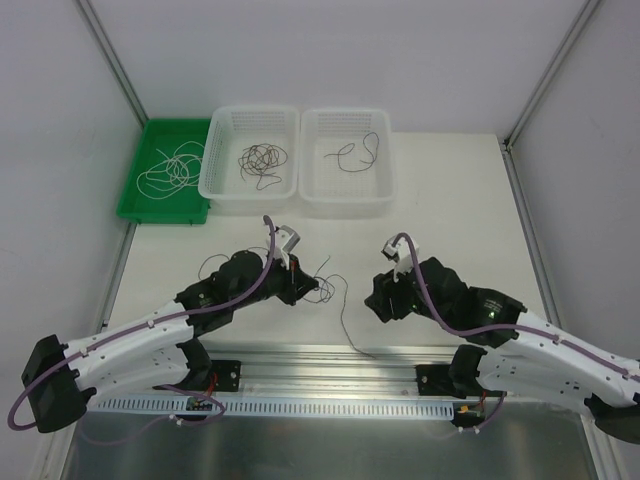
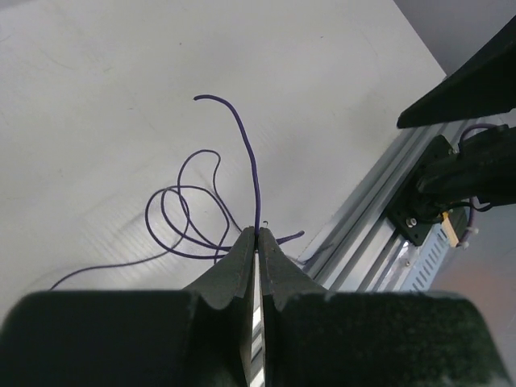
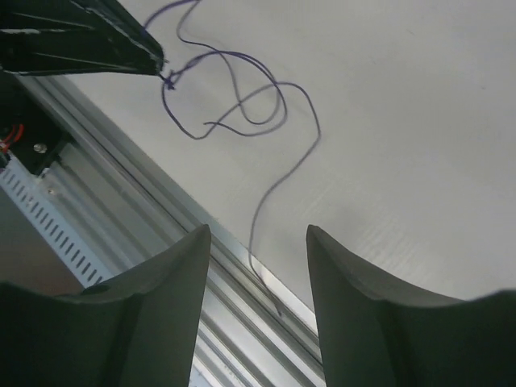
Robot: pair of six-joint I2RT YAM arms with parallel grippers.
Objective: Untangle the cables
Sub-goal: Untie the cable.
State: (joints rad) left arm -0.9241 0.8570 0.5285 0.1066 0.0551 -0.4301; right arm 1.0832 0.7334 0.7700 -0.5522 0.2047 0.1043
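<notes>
A thin dark-purple cable (image 1: 325, 288) lies in loose loops on the white table between the two arms. Its long tail (image 1: 345, 330) runs down to the metal rail. My left gripper (image 1: 305, 287) is shut on one strand. In the left wrist view the jaws (image 2: 258, 234) pinch the cable (image 2: 251, 161), and its free end curves up over the loops (image 2: 181, 218). My right gripper (image 1: 370, 300) stands open to the right of the loops and holds nothing. In the right wrist view the tail (image 3: 266, 193) lies on the table below the open fingers (image 3: 258, 232).
At the back stand a green tray (image 1: 135, 205) with whitish cable (image 1: 170, 170), a white basket (image 1: 222, 188) with a dark tangle (image 1: 260, 160), and a second white basket (image 1: 312, 195) with one dark cable (image 1: 355, 152). A metal rail (image 1: 330, 360) runs along the near edge.
</notes>
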